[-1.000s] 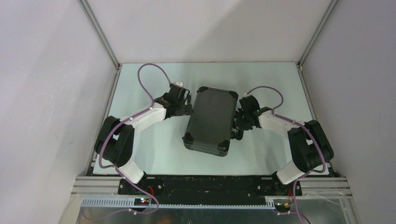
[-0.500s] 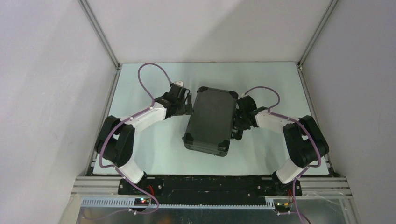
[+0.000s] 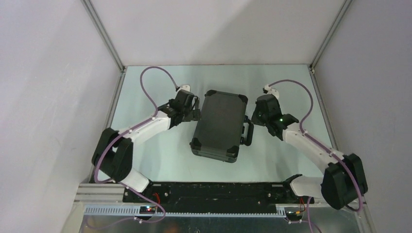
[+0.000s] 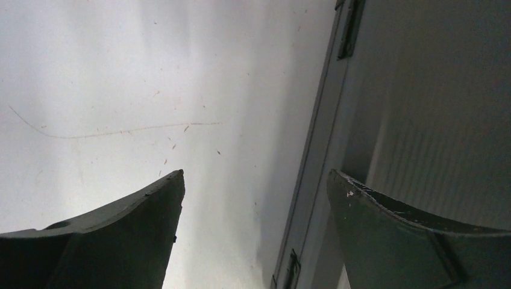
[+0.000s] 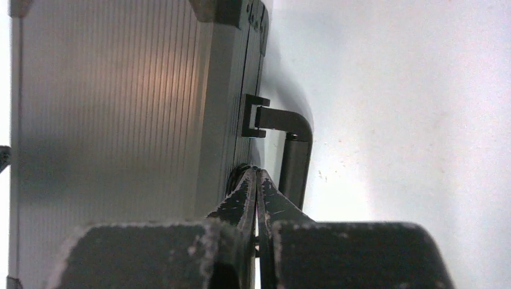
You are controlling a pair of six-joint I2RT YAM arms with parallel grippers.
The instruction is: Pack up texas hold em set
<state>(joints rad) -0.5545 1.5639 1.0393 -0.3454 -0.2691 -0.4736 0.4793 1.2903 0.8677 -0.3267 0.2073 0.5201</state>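
Note:
The texas hold em set shows as a shut dark grey briefcase point(image 3: 219, 124) with black corners, lying flat mid-table. Its black handle point(image 3: 248, 132) points right. My left gripper point(image 3: 196, 110) is open at the case's left, hinged side; in the left wrist view the left gripper point(image 4: 255, 174) has one finger over the table and the other over the case's edge point(image 4: 434, 108). My right gripper point(image 3: 253, 118) is shut and empty. In the right wrist view the right gripper point(image 5: 257, 171) has its tips at the case's side wall point(image 5: 238, 120), just left of the handle point(image 5: 296, 162).
The pale table point(image 3: 160, 155) is walled by grey panels with metal corner posts point(image 3: 104, 36). Purple cables loop off both wrists. The arm bases sit on the black rail point(image 3: 218, 191) at the near edge.
The right arm has stretched out, its elbow swinging down and right and its wrist drawing back from the case, so the handle now shows. The left arm's elbow sank slightly; the case stayed put.

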